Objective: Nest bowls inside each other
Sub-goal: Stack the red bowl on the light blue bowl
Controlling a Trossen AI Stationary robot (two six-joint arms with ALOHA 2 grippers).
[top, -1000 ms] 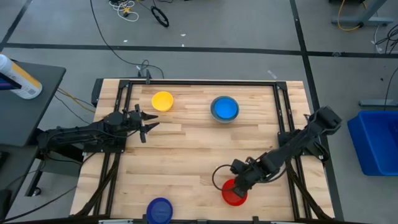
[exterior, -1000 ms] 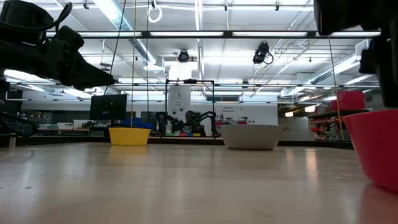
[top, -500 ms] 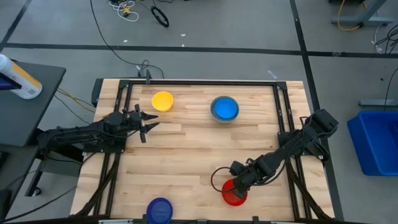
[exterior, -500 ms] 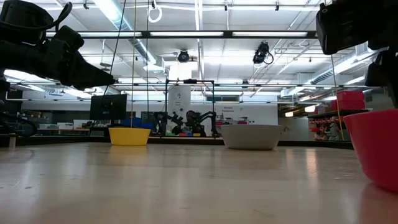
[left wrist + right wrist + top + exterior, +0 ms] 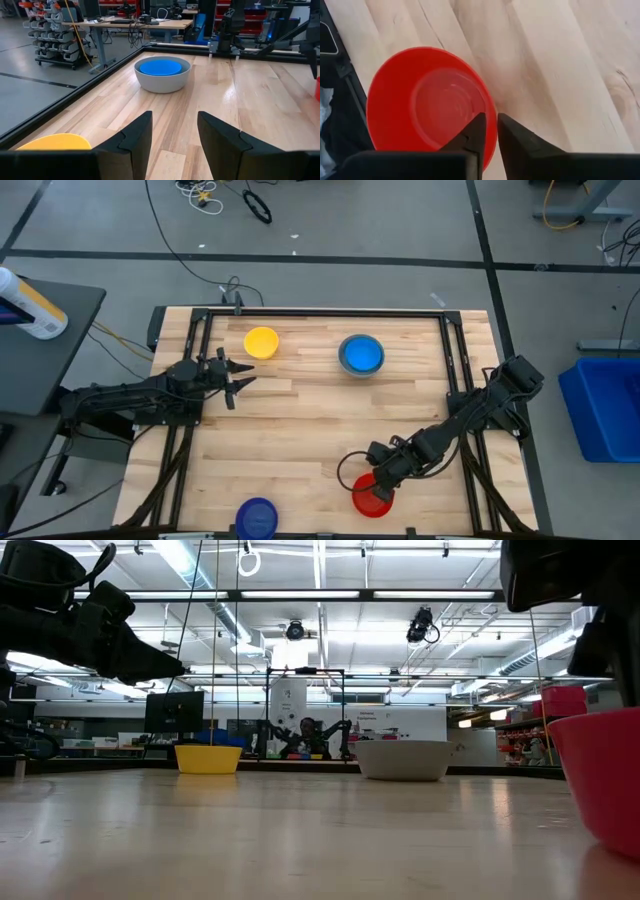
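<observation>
A red bowl (image 5: 372,495) stands near the table's near right corner, and my right gripper (image 5: 386,476) comes down on its far rim, shut on it. A yellow bowl (image 5: 261,342) sits at the far left. A grey bowl (image 5: 361,355) at the far middle has a light blue bowl (image 5: 160,66) nested in it. A dark blue bowl (image 5: 257,517) sits at the near edge. My left gripper (image 5: 236,381) hovers open at the table's left side, just near of the yellow bowl, touching nothing. My right gripper pinches the red bowl's rim (image 5: 492,117) with one finger (image 5: 475,132) inside the bowl and the other finger (image 5: 512,137) outside its wall. The fingers slant steeply down from the table's far right. The bowl sits open side up on the table.
Black frame rails (image 5: 455,370) run along the table's edges, one close to the right of the red bowl. Bare wood lies in the table's middle (image 5: 310,420). A blue bin (image 5: 605,405) stands on the floor off the right side.
The red bowl has slid a little toward the table's near edge under my right gripper. My left arm has kept still.
</observation>
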